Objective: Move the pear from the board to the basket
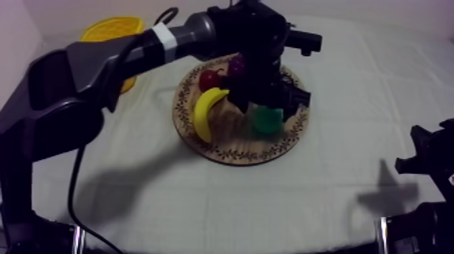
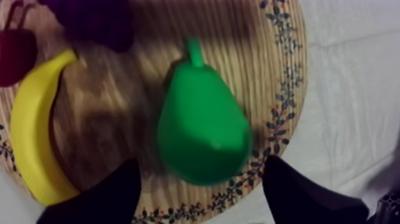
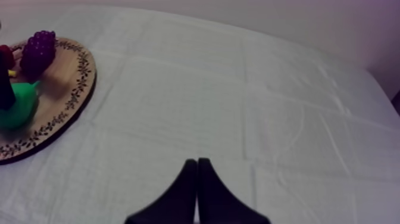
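Black left fingers gape astride green toy pear on round wooden board; grasping and carrying to yellow basket remain; right fingers closed.

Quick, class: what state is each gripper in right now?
Left gripper: open, straddling the pear, not gripping it.
Right gripper: shut, holding nothing, over the cloth.

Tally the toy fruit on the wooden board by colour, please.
Yellow: 1, the banana
Green: 1, the pear
Purple: 1, the bunch of grapes
Red: 1, the small red fruit
Total: 4
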